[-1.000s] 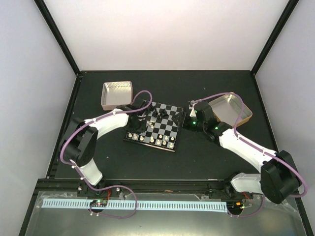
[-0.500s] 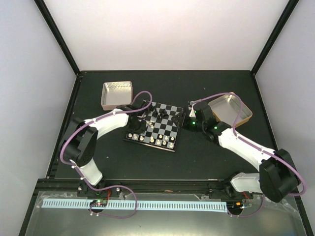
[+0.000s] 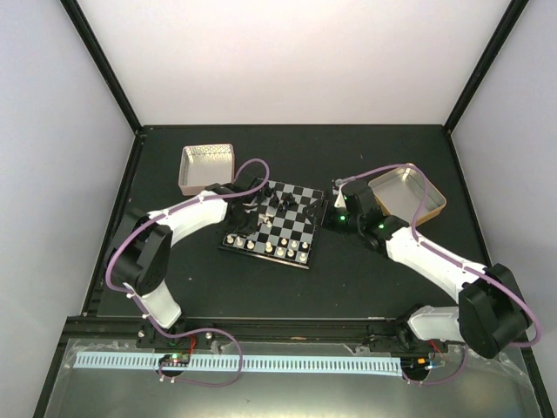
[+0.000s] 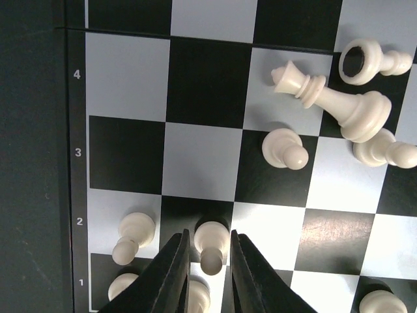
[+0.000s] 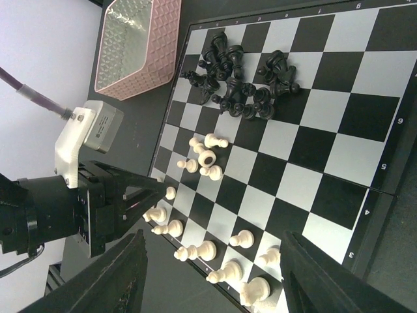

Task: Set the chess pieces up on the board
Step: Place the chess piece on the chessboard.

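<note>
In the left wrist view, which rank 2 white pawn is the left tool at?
The cream-white pawn on the black square, sitting between the left tool's fingertips. The other cream-white pawn on the white square stands outside them.

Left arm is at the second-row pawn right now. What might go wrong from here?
1. The left gripper straddles the white pawn tightly; a skewed retreat may tip it onto the neighbouring pawn.
2. The toppled white pieces lie loose mid-board and look rounded; any contact would probably roll them.
</note>
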`<state>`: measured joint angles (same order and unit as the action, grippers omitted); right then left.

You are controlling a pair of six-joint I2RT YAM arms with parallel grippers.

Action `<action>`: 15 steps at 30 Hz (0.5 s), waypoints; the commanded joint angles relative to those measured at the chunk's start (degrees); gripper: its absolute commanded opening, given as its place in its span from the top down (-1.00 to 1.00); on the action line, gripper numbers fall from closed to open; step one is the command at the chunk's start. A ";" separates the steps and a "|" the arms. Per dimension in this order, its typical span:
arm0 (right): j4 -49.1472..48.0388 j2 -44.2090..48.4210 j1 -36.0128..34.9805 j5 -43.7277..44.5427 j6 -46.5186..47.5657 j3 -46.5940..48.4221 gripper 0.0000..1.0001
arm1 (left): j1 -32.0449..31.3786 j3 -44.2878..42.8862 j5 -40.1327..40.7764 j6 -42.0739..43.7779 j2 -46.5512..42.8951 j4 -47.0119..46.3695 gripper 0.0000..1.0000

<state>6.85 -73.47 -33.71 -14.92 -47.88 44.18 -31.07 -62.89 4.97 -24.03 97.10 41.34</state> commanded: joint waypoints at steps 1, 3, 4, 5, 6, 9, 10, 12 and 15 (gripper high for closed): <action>0.07 -0.47 0.29 -0.38 0.80 1.26 -0.13 | 0.44 -1.82 1.17 0.40 -0.77 1.55 0.61; 0.08 -0.59 0.31 -0.46 0.74 1.26 -0.13 | 0.41 -1.71 1.22 0.46 -0.85 1.55 0.62; 0.02 -0.56 0.32 -0.46 0.77 1.26 -0.13 | 0.40 -1.63 1.26 0.50 -0.92 1.55 0.61; 0.02 -0.61 0.32 -0.54 0.77 1.26 -0.13 | 0.40 -1.58 1.27 0.48 -1.07 1.50 0.62; 0.02 -0.73 0.32 -0.63 0.82 1.32 -0.13 | 0.40 -1.49 1.47 0.55 -1.27 1.51 0.61; 0.13 -1.00 0.27 -0.89 1.05 1.58 -0.13 | 0.46 -1.49 2.28 0.59 -1.60 1.76 0.61; 0.17 -1.14 0.23 -0.98 1.15 1.68 -0.13 | 0.40 -1.45 2.27 0.66 -1.69 1.71 0.61; 0.32 -1.38 0.23 -1.07 1.27 1.91 -0.13 | 0.40 -1.29 2.07 0.74 -1.86 1.52 0.60; 0.42 -1.84 0.23 -1.21 1.50 2.12 -0.13 | 0.44 -1.10 2.02 0.87 -2.03 1.21 0.58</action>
<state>6.87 -74.72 -33.71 -15.59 -47.62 44.36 -31.07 -62.89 6.00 -23.99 97.08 41.95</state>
